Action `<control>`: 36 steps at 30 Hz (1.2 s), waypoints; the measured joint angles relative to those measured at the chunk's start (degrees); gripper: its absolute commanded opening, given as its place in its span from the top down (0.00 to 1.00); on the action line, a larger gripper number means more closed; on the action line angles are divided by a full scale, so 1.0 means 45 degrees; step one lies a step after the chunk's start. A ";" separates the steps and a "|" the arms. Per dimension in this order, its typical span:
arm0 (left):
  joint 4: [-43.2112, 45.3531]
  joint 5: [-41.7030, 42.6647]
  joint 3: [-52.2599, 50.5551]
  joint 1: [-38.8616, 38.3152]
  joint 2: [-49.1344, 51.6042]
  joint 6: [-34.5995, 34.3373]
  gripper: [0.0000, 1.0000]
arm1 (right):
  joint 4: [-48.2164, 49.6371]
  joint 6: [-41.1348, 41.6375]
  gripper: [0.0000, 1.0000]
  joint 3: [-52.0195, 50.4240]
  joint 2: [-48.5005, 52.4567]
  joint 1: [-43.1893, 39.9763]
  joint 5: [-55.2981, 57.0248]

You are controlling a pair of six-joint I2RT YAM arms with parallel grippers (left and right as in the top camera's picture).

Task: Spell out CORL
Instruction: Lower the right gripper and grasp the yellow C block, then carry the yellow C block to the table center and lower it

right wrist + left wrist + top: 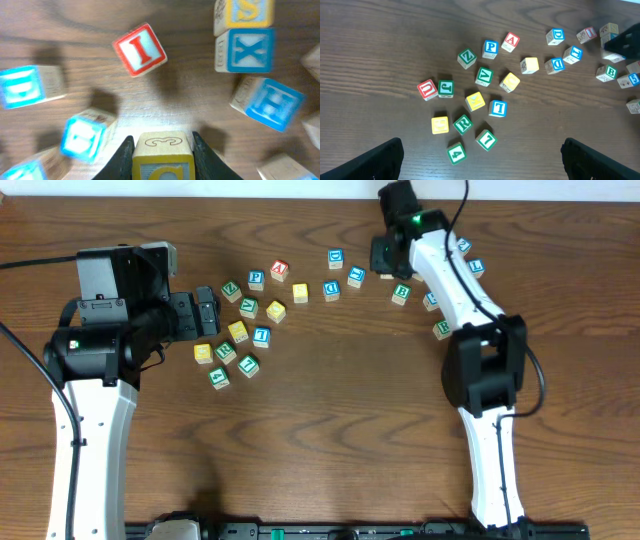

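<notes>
Gripping yellow-framed block (162, 162), right gripper (162, 144) presses both fingers (120, 160) against block sides. Face letter cut off by frame edge; reads like C. Whether block touches table (330, 430): cannot tell. Neighbours: red I block (140, 49), blue X block (247, 49), blue H block (270, 104).

Left gripper (207, 311) hangs beside left cluster, jaws wide apart, nothing between them. Green R block (463, 124) lies in that cluster, just beside plain yellow block (440, 125), well apart from right gripper.
</notes>
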 measured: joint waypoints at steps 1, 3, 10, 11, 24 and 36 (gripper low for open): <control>0.0000 0.0000 0.0000 0.0000 0.0000 0.0000 0.01 | -0.0180 0.0000 0.81 0.0000 -0.0257 0.0029 -0.0063; 0.0000 0.0000 0.0000 0.0000 0.0000 0.0000 0.01 | -0.0714 -0.0015 0.81 0.0000 -0.0797 0.0136 -0.0219; 0.0000 0.0000 0.0000 0.0000 0.0000 0.0000 0.01 | -0.2871 -0.0044 0.82 0.0136 -0.1273 0.1156 -0.0729; 0.0000 0.0000 0.0000 0.0000 0.0000 0.0000 0.01 | -0.3075 -0.0044 0.82 0.0136 -0.1258 0.1345 -0.0767; -0.0010 0.0000 0.0000 0.0000 0.0000 0.0000 0.01 | -0.1919 0.0554 0.84 -0.1569 -0.1258 0.3254 -0.0942; -0.0010 0.0000 0.0000 0.0000 0.0000 0.0000 0.01 | -0.0680 0.1875 0.83 -0.3400 -0.1248 0.4133 -0.0758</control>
